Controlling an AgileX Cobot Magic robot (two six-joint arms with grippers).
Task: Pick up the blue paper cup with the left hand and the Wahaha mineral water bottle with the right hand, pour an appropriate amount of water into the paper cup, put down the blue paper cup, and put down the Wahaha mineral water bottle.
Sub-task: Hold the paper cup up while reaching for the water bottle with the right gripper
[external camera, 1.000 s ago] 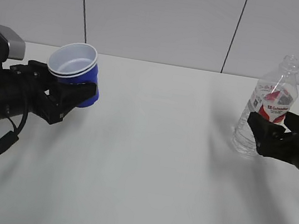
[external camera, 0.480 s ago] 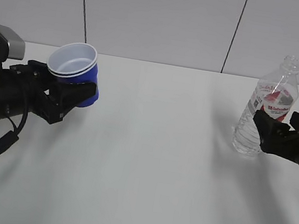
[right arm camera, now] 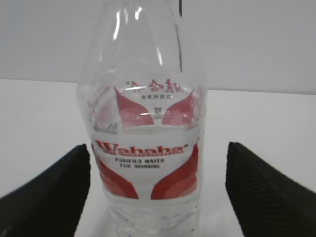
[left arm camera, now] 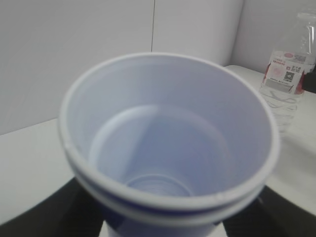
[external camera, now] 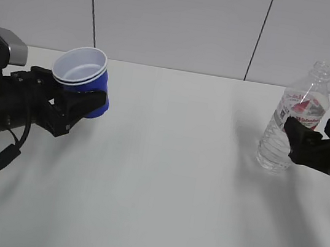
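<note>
1. Blue paper cup: smooth royal-blue outside, white inside, doubled white rim, tapering to a small round base; I see it raised off the worktop near its far left corner, its axis tilted so the mouth faces up and somewhat toward the exterior camera.
2. My left hand has its black fingers closed against the cup's sides below the rim, partly spread to the cup's width; in the left wrist view the cup fills the frame, with a dark finger at each lower corner.
3. Wahaha mineral water bottle: clear ribbed plastic, red-and-white label band, narrow uncapped neck; it stands upright on the worktop near the far right corner, long axis vertical.
4. My right hand has its jaws spread wide; in the right wrist view the textured black fingers flank the bottle with a clear gap on each side, gripping nothing.
</note>
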